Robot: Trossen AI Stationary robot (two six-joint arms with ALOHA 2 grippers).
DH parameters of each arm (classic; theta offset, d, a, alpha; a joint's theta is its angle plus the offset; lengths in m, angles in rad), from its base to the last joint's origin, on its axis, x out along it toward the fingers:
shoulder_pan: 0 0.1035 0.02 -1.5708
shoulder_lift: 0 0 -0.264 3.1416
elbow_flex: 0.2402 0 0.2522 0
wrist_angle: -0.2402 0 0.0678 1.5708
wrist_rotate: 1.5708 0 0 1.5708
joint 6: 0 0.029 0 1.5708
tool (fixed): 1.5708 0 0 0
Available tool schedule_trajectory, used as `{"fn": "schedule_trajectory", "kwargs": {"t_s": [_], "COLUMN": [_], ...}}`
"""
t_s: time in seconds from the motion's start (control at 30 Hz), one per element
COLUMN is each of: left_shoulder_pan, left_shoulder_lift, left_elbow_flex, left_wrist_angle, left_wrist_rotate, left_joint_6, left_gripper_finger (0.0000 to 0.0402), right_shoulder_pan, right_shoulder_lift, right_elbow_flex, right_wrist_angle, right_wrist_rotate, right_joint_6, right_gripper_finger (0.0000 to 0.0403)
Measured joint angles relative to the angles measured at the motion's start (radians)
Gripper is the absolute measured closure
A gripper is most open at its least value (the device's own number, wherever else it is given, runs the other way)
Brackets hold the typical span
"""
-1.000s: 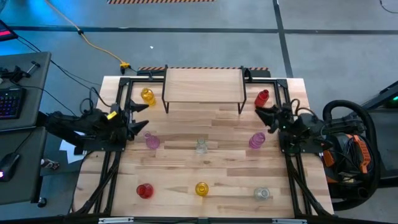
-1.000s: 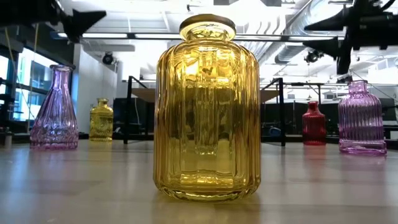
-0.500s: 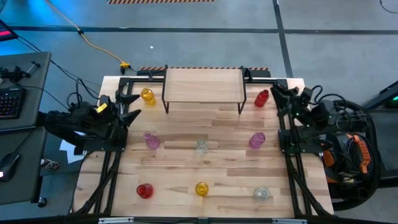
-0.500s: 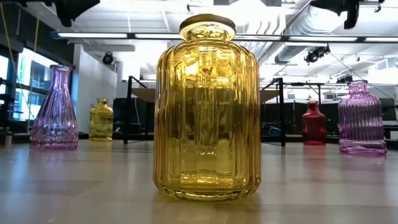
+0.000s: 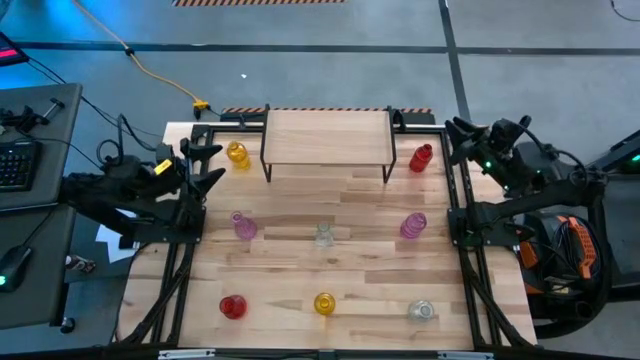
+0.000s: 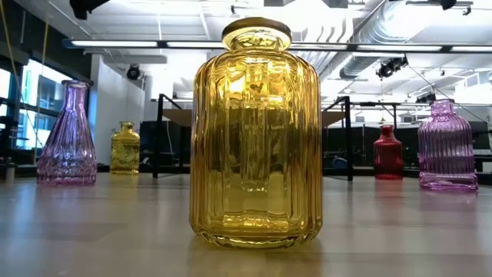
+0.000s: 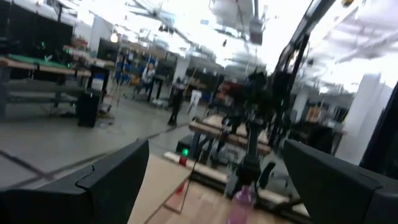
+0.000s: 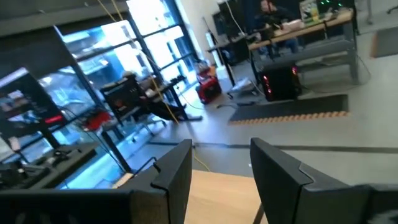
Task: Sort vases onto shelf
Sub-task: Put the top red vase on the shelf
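Eight small glass vases stand upright on their bases on the tabletop. In the high view I see a yellow vase (image 5: 237, 154) and a red vase (image 5: 421, 158) beside the shelf (image 5: 327, 138). Mid-table stand a pink vase (image 5: 244, 225), a clear vase (image 5: 323, 235) and a second pink vase (image 5: 413, 226). Near the front edge are a red vase (image 5: 232, 306), a yellow vase (image 5: 324, 303) and a clear vase (image 5: 421, 311). The shelf top carries nothing. My left gripper (image 5: 211, 163) hovers open left of the far yellow vase. My right gripper (image 5: 452, 137) hovers open right of the far red vase.
The front yellow vase (image 6: 256, 131) fills the middle of the low view and hides the clear one behind it. Black frame bars run along the table's left side (image 5: 185, 250) and right side (image 5: 462, 250). Bare wood lies between the vase rows.
Both arms have drawn back and risen. The left gripper moved from beside the mid-table pink vase toward the table's left far corner. The right gripper moved from near the far red vase toward the right far corner. In the low view both have risen out at the top edge. No vase moved.
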Motion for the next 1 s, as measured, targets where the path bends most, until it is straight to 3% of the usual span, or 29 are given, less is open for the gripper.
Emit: {"fn": "schedule_trajectory", "kwargs": {"t_s": [0.33, 0.7, 1.0], "left_shoulder_pan": [0.037, 0.08, 0.116], "left_shoulder_lift": [0.111, 0.134, 0.145], "left_elbow_flex": [0.127, 0.168, 0.168], "left_wrist_angle": [-0.087, -0.032, 0.062], "left_wrist_rotate": [-0.085, -0.08, -0.113], "left_joint_6": [0.007, 0.081, 0.096], "left_gripper_finger": [0.0039, 0.0039, 0.0039], "right_shoulder_pan": [-0.031, -0.23, -0.404], "right_shoulder_lift": [0.183, 0.287, 0.338], "right_elbow_flex": [0.275, 0.571, 0.658], "right_wrist_angle": [-0.314, -0.675, -0.85], "right_wrist_rotate": [0.017, -0.209, -0.394], "right_joint_6": [0.089, 0.048, 0.003], "right_gripper_finger": [0.0256, 0.0256, 0.0256]}}
